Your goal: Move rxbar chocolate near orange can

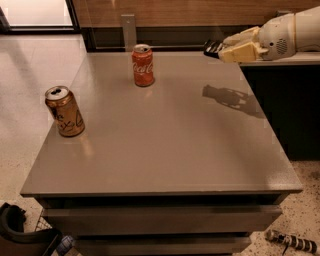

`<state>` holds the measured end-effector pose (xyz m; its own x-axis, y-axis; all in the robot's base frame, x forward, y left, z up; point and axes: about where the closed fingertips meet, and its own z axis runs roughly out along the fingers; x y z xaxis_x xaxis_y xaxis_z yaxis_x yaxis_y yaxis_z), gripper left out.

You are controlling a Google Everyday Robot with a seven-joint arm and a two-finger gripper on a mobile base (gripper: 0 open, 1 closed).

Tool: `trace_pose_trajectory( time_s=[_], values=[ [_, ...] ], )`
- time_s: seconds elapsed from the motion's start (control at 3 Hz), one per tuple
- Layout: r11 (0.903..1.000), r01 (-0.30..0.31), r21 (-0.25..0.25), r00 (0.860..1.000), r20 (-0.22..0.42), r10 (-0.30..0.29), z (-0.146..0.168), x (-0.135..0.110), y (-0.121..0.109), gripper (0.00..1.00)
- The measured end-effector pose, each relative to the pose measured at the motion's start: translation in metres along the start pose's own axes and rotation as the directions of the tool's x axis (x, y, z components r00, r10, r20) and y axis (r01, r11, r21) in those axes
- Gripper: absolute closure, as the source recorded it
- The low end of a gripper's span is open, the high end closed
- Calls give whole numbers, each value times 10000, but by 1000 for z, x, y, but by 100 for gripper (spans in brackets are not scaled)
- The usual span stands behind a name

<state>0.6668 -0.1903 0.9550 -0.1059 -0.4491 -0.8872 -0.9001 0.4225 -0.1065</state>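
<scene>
The orange can [64, 111] stands upright near the left edge of the grey table [160, 150]; it is golden-brown with dark script and a silver top. My gripper [226, 49] is at the upper right, raised above the table's far right corner. Its cream fingers [241, 52] are shut on the rxbar chocolate [212, 48], a flat black bar whose end sticks out to the left. The gripper's shadow [231, 98] falls on the table below it. The bar is far from the orange can, across the table.
A red Coca-Cola can [143, 65] stands upright near the table's far edge, left of the gripper. A dark counter [290, 100] borders the table's right side. A wooden wall [175, 12] runs behind. Dark objects lie on the floor at the lower left [25, 235].
</scene>
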Motion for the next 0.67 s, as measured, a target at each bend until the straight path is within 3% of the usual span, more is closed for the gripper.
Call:
trace_pose_trajectory(
  time_s=[0.33, 0.67],
  values=[
    [9958, 493, 770, 9958, 734, -549, -20, -38, 37, 100],
    [9984, 462, 324, 9965, 676, -483, 7, -29, 97, 100]
  ],
)
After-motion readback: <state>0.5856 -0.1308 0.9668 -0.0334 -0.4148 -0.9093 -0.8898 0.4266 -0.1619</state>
